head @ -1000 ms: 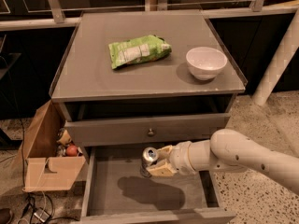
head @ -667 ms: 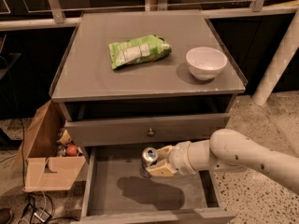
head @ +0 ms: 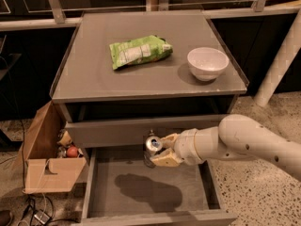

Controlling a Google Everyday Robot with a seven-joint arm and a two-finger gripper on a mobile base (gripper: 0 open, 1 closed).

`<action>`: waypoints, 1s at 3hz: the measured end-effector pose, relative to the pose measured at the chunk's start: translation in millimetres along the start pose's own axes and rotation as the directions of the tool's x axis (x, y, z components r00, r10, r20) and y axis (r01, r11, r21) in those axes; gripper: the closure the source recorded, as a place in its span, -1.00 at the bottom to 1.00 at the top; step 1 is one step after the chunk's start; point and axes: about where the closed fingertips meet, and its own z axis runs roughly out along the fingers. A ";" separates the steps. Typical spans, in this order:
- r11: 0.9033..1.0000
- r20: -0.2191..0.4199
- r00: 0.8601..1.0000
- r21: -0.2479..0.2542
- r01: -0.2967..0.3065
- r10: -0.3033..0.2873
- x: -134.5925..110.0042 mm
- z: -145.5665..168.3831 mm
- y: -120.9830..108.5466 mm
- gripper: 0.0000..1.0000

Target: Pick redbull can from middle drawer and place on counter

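Note:
The redbull can (head: 152,147) is a slim silver can with a shiny top, held tilted over the back of the open middle drawer (head: 141,192). My gripper (head: 160,150) comes in from the right on a white arm and is shut on the can, one tan finger above and one below its side. The can stands above the drawer floor, just in front of the closed drawer front with the small knob. The counter (head: 94,74) lies above, grey and flat.
A green snack bag (head: 138,51) and a white bowl (head: 207,63) lie on the counter. An open cardboard box (head: 44,154) with small items stands on the speckled floor left of the cabinet. A white post (head: 282,60) rises at the right.
The gripper and the can are a little higher than they were.

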 end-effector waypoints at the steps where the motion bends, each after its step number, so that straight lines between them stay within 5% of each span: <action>1: 0.999 0.002 0.999 -0.003 0.045 -0.045 -29.5 -20.3 -6.4 1.00; 3: 0.999 0.003 0.999 -0.019 0.039 -0.039 -30.1 -20.5 -6.6 1.00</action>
